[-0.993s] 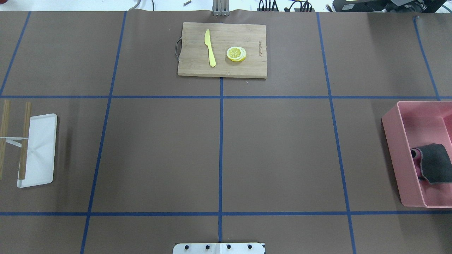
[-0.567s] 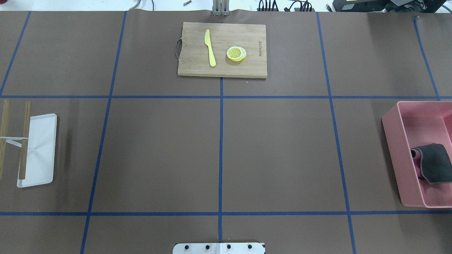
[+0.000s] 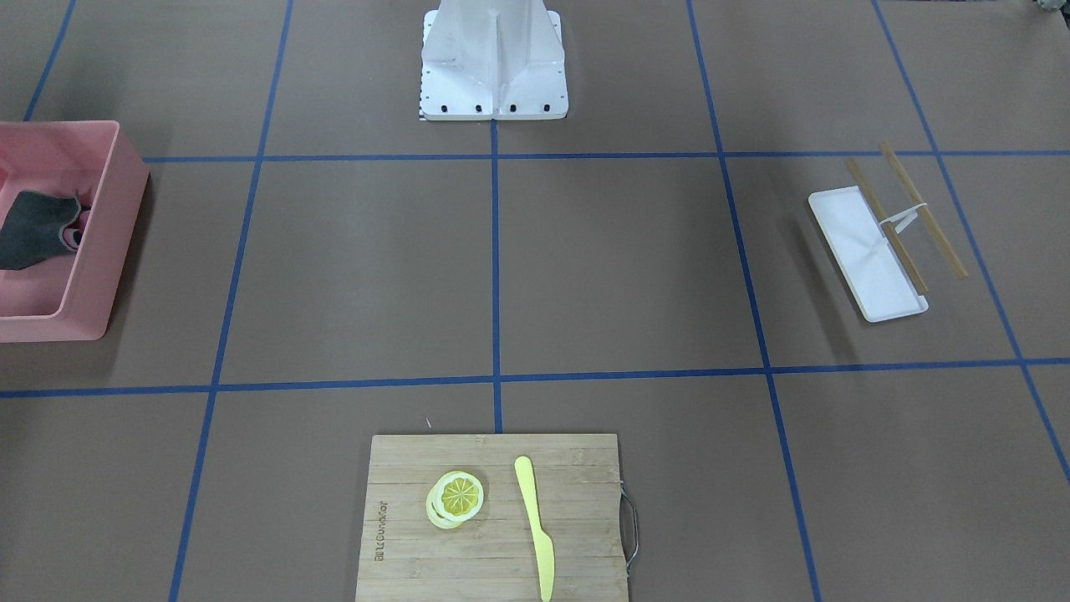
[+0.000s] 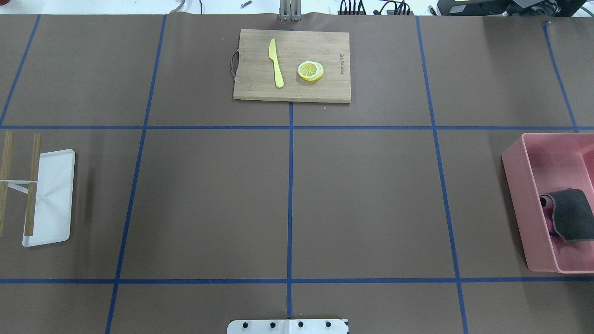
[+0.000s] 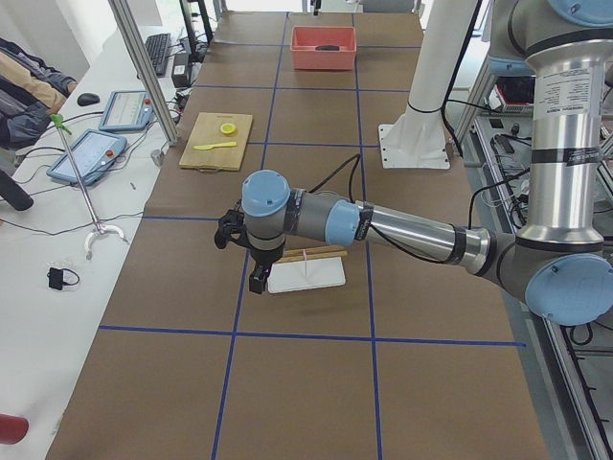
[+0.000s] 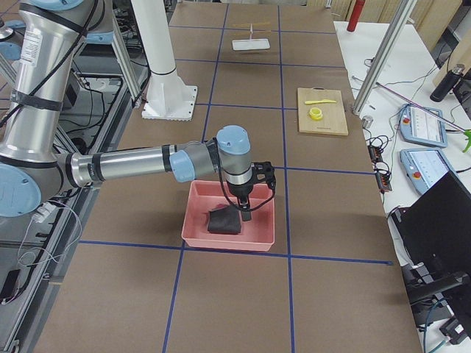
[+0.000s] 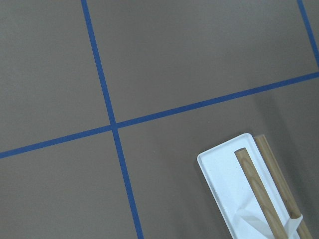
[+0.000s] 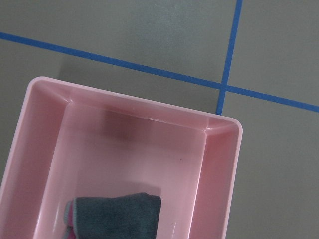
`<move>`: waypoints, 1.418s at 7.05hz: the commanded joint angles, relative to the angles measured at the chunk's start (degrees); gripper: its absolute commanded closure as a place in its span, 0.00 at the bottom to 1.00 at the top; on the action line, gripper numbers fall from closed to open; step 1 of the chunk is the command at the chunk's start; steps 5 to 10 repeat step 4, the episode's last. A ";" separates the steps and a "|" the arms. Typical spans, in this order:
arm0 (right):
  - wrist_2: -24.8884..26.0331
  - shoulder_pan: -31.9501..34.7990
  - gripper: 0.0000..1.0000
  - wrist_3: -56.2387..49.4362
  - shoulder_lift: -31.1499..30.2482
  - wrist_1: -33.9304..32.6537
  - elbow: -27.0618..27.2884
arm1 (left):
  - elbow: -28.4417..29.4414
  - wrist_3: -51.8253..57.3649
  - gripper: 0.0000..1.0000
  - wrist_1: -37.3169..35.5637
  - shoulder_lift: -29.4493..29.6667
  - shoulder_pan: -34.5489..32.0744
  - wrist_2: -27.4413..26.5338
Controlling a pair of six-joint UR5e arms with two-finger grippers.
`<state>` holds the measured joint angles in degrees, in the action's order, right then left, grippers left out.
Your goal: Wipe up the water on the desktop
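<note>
The desktop (image 4: 209,199) is brown with a blue tape grid; I see no water on it in any view. A folded dark grey cloth (image 4: 573,220) lies in a pink bin (image 4: 515,185) at the right; it also shows in the right wrist view (image 8: 117,216). My right gripper (image 6: 245,212) hangs above the bin beside the cloth, seen in the exterior right view. My left gripper (image 5: 252,273) hovers by the white tray (image 5: 306,275), seen only in the exterior left view. I cannot tell whether either gripper is open or shut.
A bamboo cutting board (image 4: 292,90) at the far middle holds a yellow knife (image 4: 275,62) and lemon slices (image 4: 310,70). The white tray (image 4: 55,185) with two wooden rods (image 4: 32,185) sits at the left. The robot's base plate (image 4: 287,326) is at the near edge.
</note>
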<state>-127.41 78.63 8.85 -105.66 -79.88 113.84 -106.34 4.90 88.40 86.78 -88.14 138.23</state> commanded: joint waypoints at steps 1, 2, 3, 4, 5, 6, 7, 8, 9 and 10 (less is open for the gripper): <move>-3.37 0.03 0.00 0.02 0.11 0.16 -0.03 | -0.45 -0.07 0.02 0.02 -0.38 -0.01 0.11; -3.46 0.03 0.00 0.02 0.02 0.08 -0.29 | -0.45 -0.07 0.02 0.02 -0.38 -0.01 0.11; -3.38 -0.06 0.00 -0.06 0.02 0.16 -0.37 | -0.62 0.02 0.02 0.02 -0.38 -0.01 0.11; -3.37 0.03 0.00 0.02 0.02 0.16 -0.38 | -1.15 -0.07 0.02 0.11 -0.29 -0.01 0.11; -3.37 0.03 0.00 0.02 0.02 0.16 -0.38 | -1.15 -0.07 0.02 0.11 -0.29 -0.01 0.11; -3.37 0.03 0.00 0.02 0.02 0.16 -0.38 | -1.15 -0.07 0.02 0.11 -0.29 -0.01 0.11; -3.37 0.03 0.00 0.02 0.02 0.16 -0.38 | -1.15 -0.07 0.02 0.11 -0.29 -0.01 0.11; -3.37 0.03 0.00 0.02 0.02 0.16 -0.38 | -1.15 -0.07 0.02 0.11 -0.29 -0.01 0.11; -3.37 0.03 0.00 0.02 0.02 0.16 -0.38 | -1.15 -0.07 0.02 0.11 -0.29 -0.01 0.11; -3.37 0.03 0.00 0.02 0.02 0.16 -0.38 | -1.15 -0.07 0.02 0.11 -0.29 -0.01 0.11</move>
